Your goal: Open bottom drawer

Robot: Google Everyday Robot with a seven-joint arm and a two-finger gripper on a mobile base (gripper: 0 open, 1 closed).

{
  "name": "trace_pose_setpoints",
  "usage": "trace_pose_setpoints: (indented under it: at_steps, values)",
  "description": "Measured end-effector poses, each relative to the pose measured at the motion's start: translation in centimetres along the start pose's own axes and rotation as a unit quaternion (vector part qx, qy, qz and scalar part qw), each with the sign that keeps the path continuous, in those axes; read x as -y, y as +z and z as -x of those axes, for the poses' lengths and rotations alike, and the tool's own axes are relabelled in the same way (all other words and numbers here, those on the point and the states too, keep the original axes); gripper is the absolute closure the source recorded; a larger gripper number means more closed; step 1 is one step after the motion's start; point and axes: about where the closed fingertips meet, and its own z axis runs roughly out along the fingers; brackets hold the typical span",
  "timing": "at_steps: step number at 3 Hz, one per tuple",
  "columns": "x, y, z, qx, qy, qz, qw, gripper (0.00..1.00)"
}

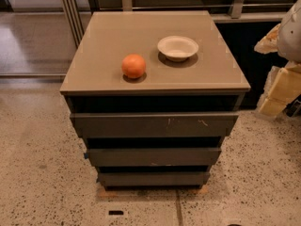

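Observation:
The bottom drawer (153,178) is the lowest and narrowest of three dark grey-brown handleless fronts on a small cabinet, and it sits shut and flush. Above it are the middle front (153,157), with a blue bit at its left end, and the widest top front (153,125), with white scuff marks. My gripper (282,86) shows as white and cream parts at the right edge of the camera view. It is beside the cabinet's right side, higher than the bottom drawer and apart from it.
An orange (134,66) and a white bowl (178,47) rest on the cabinet top (113,36). Speckled floor (37,173) lies in front and to the left. A metal rail and a dark wall run behind the cabinet.

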Motion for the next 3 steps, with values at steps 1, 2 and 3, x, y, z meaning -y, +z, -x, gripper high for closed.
trace_pose_setpoints:
  at_steps: [1,2,3]
  values:
    - [-0.8,2.3,-0.5,0.010,0.005,0.011,0.9999,0.42]
    - [-3.9,11.5,-1.4,0.065,0.019,0.069,0.9953,0.65]
    - [-8.4,21.6,-2.6,0.109,0.044,0.145,0.9824,0.88]
